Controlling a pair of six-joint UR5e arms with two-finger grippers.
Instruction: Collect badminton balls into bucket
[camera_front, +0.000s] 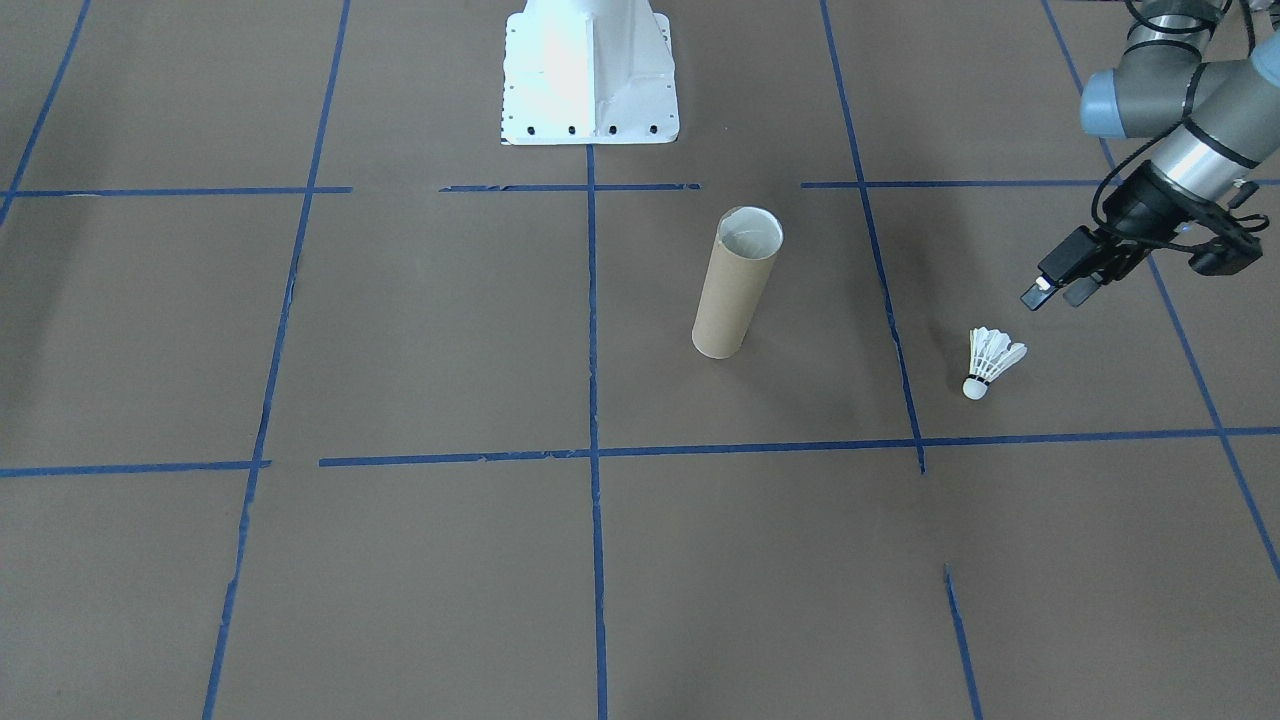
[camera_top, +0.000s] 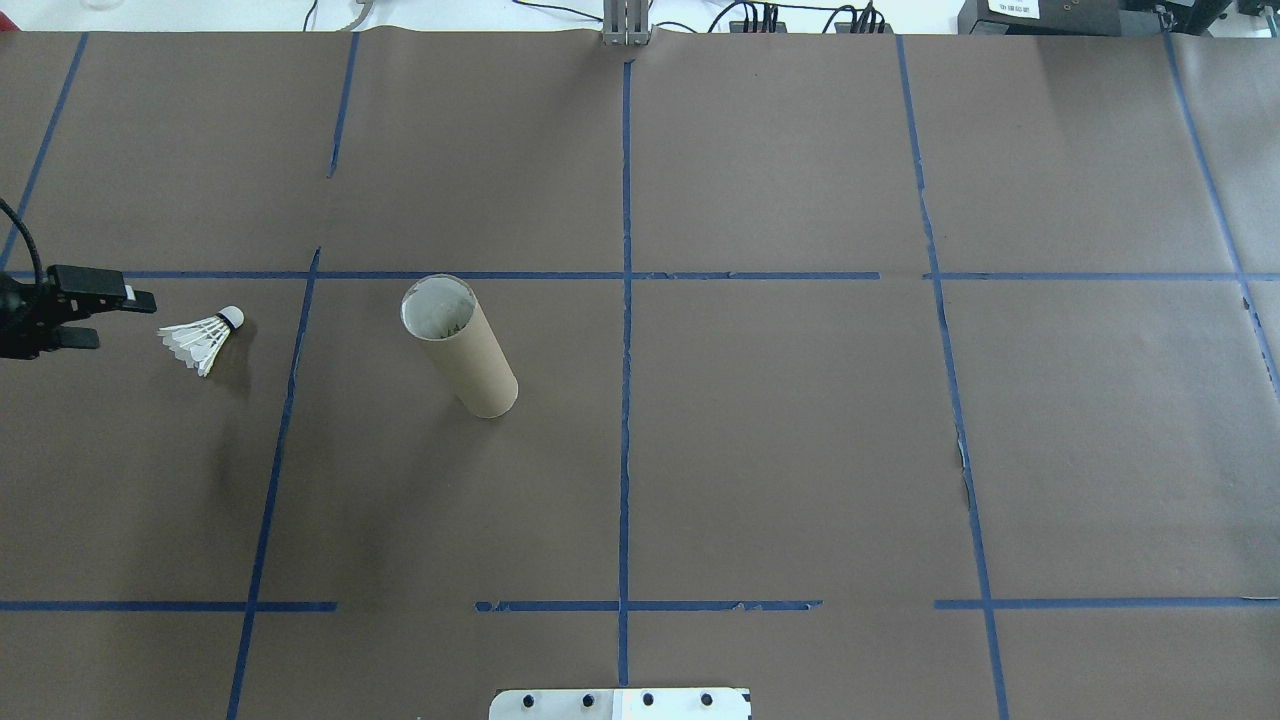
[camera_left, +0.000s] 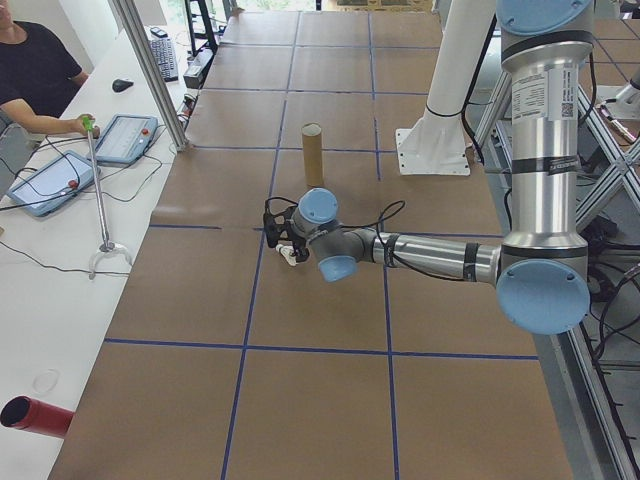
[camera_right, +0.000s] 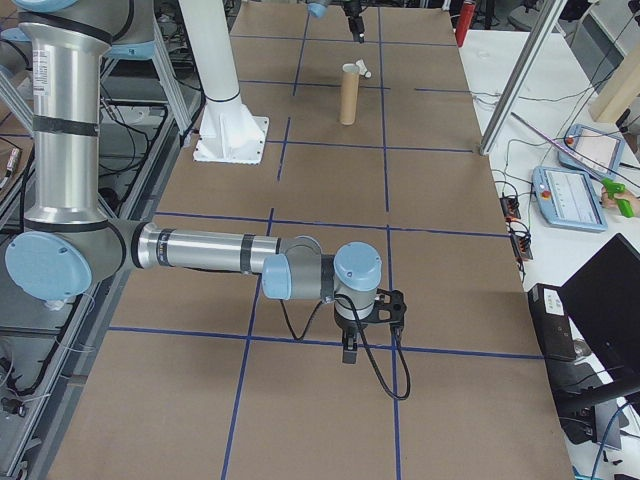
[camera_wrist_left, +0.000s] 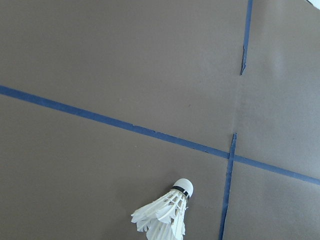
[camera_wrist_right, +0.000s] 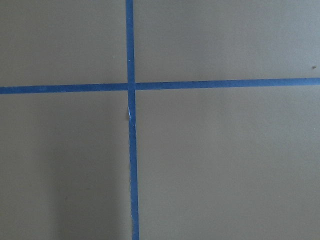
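Shuttlecock (camera_front: 988, 362): one, white feathers, white cork tip with a thin dark band. Lies on its side on the brown paper table (camera_front: 420, 330), on the robot's left part of it, cork pointing mostly to the robot's right in the overhead view. Touched by nothing. In the left wrist view it sits at the bottom edge of the picture, cork up, just beside a blue tape line (camera_wrist_left: 227, 190).

Tube (camera_front: 736, 283): brown cardboard, pale lining, standing upright with its mouth open at the top. Near the table's middle line, well apart from the shuttlecock, with one tape line between them. Something pale shows inside the mouth in the overhead view; what it is cannot be told.

Left gripper (camera_front: 1058, 290): black, hangs above the table near the shuttlecock's feather end, not touching it. Fingers parted by a modest gap, nothing between them.

Right gripper (camera_right: 349, 348): seen only in the right side view, pointing down over a tape line in a bare part of the table far from tube and shuttlecock. Whether it is parted or clenched cannot be told. Its wrist camera shows only paper and crossing tape.

Pedestal (camera_front: 589, 75): white metal, at the robot's side of the table.
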